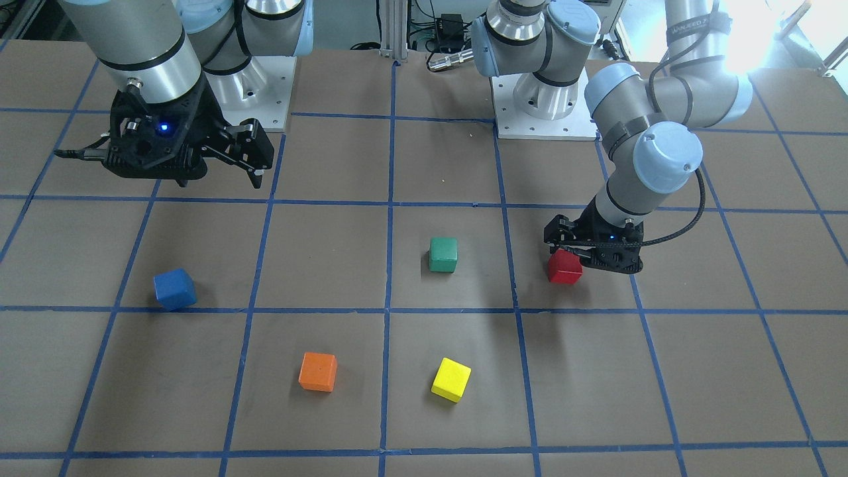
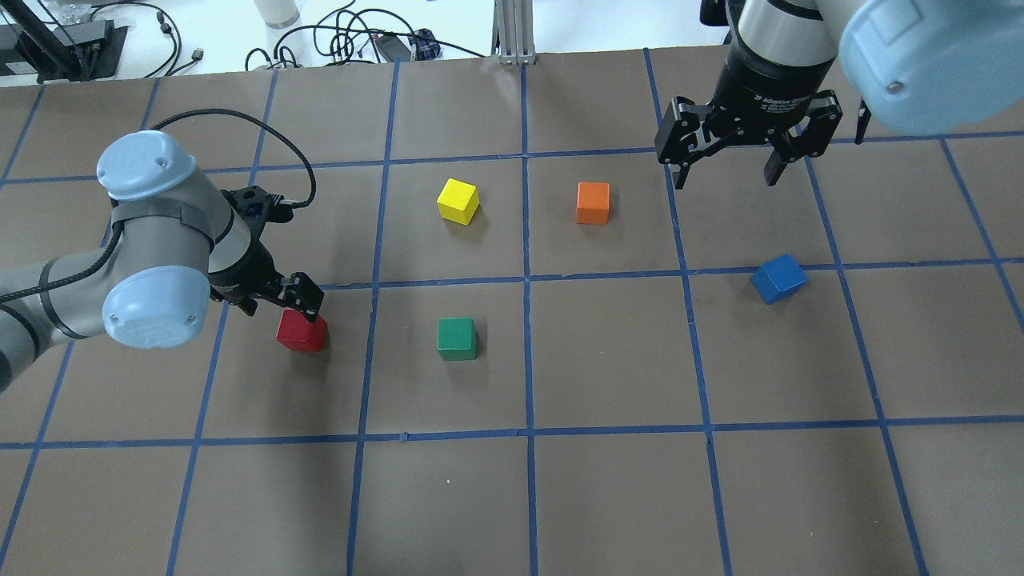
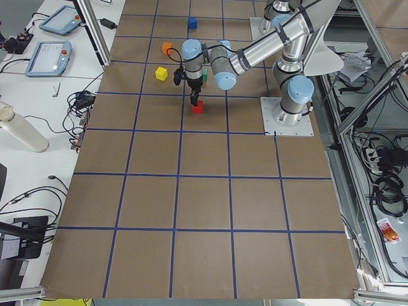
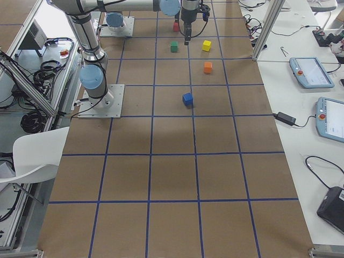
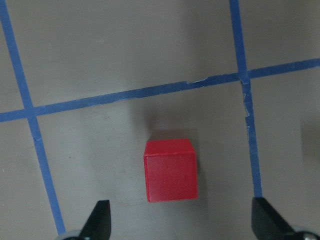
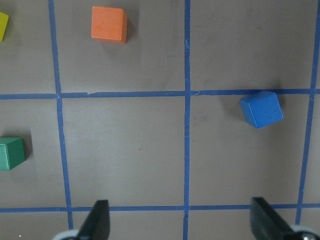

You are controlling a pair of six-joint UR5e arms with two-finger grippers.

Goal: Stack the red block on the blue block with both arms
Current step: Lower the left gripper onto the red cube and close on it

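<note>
Table: brown, with a blue tape grid, seen from overhead.
Red block: left of centre.
Green block: centre.
Yellow block: upper middle.
Orange block: right of yellow.
Blue block: right side, askew to the grid.

We count five small cubes: one red block, one blue block, one green cube, one orange cube and one yellow cube. We count two robot arms, the left arm and the right arm.

Yellow block cut by the right wrist view's edge (green block too)
</note>
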